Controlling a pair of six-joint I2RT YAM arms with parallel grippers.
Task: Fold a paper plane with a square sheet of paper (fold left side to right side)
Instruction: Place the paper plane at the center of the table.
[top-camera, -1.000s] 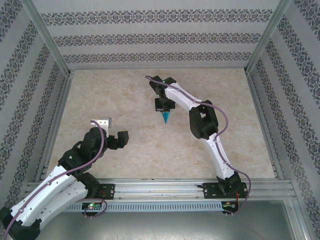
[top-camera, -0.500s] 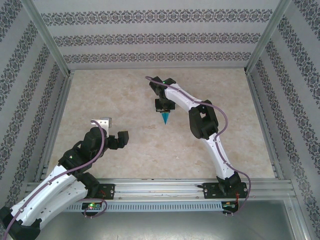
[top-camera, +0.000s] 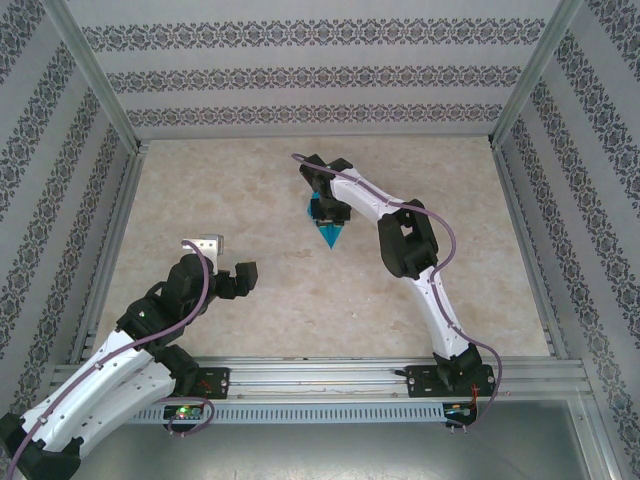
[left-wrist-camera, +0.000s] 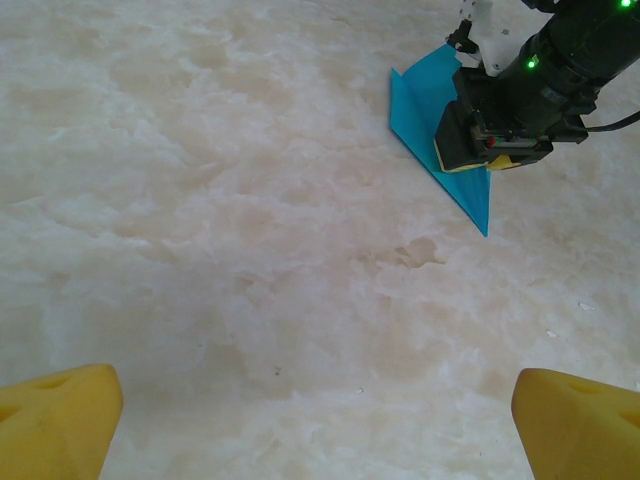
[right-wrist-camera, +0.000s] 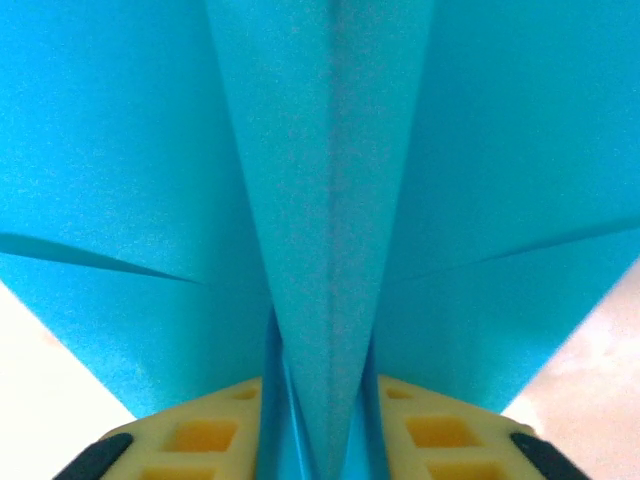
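While L claw (top-camera: 226, 261) hangs wide, R claw (top-camera: 327, 214) — arm outstretched — narrowly straddles paper plane (left-wrist-camera: 415, 110).

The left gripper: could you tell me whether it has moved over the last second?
No. The left gripper stands open at the same spot, just as far from the left side rail as before.

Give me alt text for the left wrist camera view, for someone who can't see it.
A teal paper plane lies on a pale marbled table at upper right, its pointed tip toward the camera, with the right gripper over its middle. The left gripper shows its yellow fingertips wide apart in the bottom corners, holding nothing.
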